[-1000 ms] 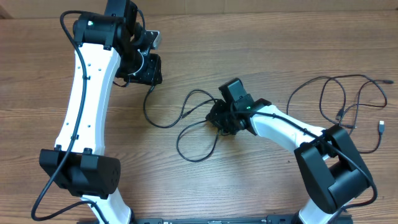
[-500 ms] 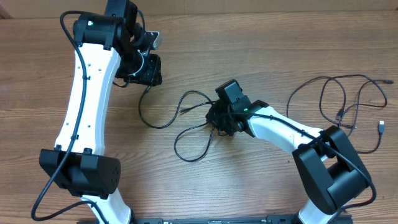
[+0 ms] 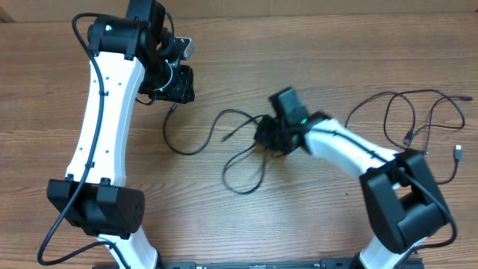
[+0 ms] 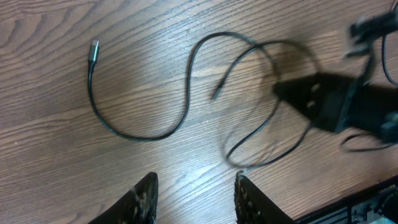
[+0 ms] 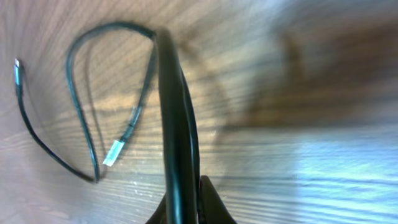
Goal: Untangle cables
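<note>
Overhead view shows the job only partly done, by my reading: the cables sit in two groups well apart on the table [image 3: 314, 45]. One group is the middle cord [image 4: 140, 138], which sprawls between the two arms. The other is the far bundle [image 3: 408, 136], a set of overlapping loops beside the right arm's base with a loose plug [image 3: 457, 149] at its outer edge. The far bundle crosses itself in several places and nothing is touching it, so that part looks undone. The middle cord has one long open curve running toward the left arm, ending in a silver plug [image 4: 93, 50] that lies free on the wood. Nearer the right claw [image 3: 269, 138] it folds into a loop that crosses over itself. Whether that is one cord or two I cannot tell. The right claw is down on this loop, and the right wrist view, though blurred, shows a strand running up from between its closed fingers, so it appears clamped on the middle cord. The left claw [image 4: 196, 198] hangs above the table with its fingers spread and nothing between them. What is left, I judge, is opening that crossing and then spreading the far bundle. No box, tray or other container is in view. Every cord lies directly on the bare table.
</note>
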Motion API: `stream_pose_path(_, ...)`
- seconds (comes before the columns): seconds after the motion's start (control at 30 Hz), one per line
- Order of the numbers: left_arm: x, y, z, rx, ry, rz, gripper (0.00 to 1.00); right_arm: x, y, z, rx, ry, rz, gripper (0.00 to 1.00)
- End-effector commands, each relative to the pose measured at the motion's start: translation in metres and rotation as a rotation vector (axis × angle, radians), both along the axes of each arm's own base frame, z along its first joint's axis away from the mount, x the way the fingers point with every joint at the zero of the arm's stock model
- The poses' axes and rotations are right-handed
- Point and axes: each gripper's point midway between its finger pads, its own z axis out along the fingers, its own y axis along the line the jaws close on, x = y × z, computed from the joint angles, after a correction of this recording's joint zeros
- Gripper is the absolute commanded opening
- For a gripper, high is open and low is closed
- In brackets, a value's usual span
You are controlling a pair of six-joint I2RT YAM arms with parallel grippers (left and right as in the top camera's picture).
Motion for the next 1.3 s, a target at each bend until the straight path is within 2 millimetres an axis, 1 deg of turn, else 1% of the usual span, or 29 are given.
stream_pose_path(0.0, 0.0, -0.001, 0.009, -0.007, -0.025, 0.005, 0.4, 0.038, -0.016, 0.07, 0.022, -0.2, 0.109, 0.04)
stream_pose_path(0.1, 0.001, -0.001, 0.009, -0.008, -0.026, 0.005, 0.4, 0.052, -0.045, 0.111, -0.028, -0.262, 0.154, 0.04)
stream_pose_path(0.13, 0.001, -0.001, 0.009, -0.008, -0.027, 0.005, 0.4, 0.056, -0.052, 0.121, -0.04, -0.279, 0.162, 0.04)
stream_pose_path(0.17, 0.001, -0.001, 0.009, -0.008, -0.029, 0.005, 0.4, 0.06, -0.062, 0.134, -0.058, -0.299, 0.162, 0.04)
stream_pose_path(0.2, 0.001, -0.001, 0.009, -0.008, -0.029, 0.005, 0.4, 0.066, -0.077, 0.148, -0.086, -0.32, 0.144, 0.04)
stream_pose_path(0.23, 0.001, -0.001, 0.009, -0.008, -0.029, 0.005, 0.4, 0.075, -0.098, 0.166, -0.127, -0.341, 0.096, 0.04)
stream_pose_path(0.3, 0.001, -0.001, 0.009, -0.008, -0.029, 0.005, 0.4, 0.084, -0.13, 0.19, -0.186, -0.367, 0.018, 0.04)
stream_pose_path(0.33, 0.001, -0.001, 0.009, -0.008, -0.028, 0.005, 0.4, 0.089, -0.149, 0.204, -0.221, -0.386, -0.018, 0.04)
stream_pose_path(0.43, 0.001, -0.001, 0.009, -0.008, -0.029, 0.005, 0.4, 0.097, -0.2, 0.24, -0.291, -0.437, -0.112, 0.04)
stream_pose_path(0.5, 0.001, -0.001, 0.009, -0.008, -0.029, 0.005, 0.4, 0.097, -0.233, 0.26, -0.313, -0.459, -0.193, 0.04)
stream_pose_path(0.6, 0.002, -0.001, 0.009, -0.008, -0.032, 0.005, 0.4, 0.094, -0.28, 0.278, -0.337, -0.473, -0.301, 0.04)
stream_pose_path(0.67, 0.002, -0.001, 0.009, -0.008, -0.032, 0.005, 0.4, 0.089, -0.306, 0.28, -0.352, -0.465, -0.359, 0.04)
stream_pose_path(0.77, 0.002, -0.001, 0.009, -0.008, -0.032, 0.005, 0.4, 0.077, -0.342, 0.273, -0.37, -0.419, -0.44, 0.04)
stream_pose_path(0.83, 0.002, -0.001, 0.009, -0.008, -0.033, 0.005, 0.4, 0.07, -0.361, 0.268, -0.387, -0.387, -0.483, 0.04)
stream_pose_path(0.97, 0.004, -0.001, 0.01, -0.008, -0.04, 0.005, 0.4, 0.049, -0.401, 0.256, -0.489, -0.308, -0.581, 0.04)
stream_pose_path(1.03, 0.005, -0.001, 0.01, -0.009, -0.044, 0.005, 0.4, 0.039, -0.415, 0.25, -0.533, -0.268, -0.614, 0.04)
stream_pose_path(1.13, 0.006, -0.001, 0.01, -0.008, -0.049, 0.005, 0.41, 0.028, -0.429, 0.246, -0.577, -0.225, -0.647, 0.04)
stream_pose_path(1.27, 0.007, 0.007, 0.008, 0.04, -0.055, 0.017, 0.41, 0.024, -0.44, 0.241, -0.619, -0.196, -0.669, 0.04)
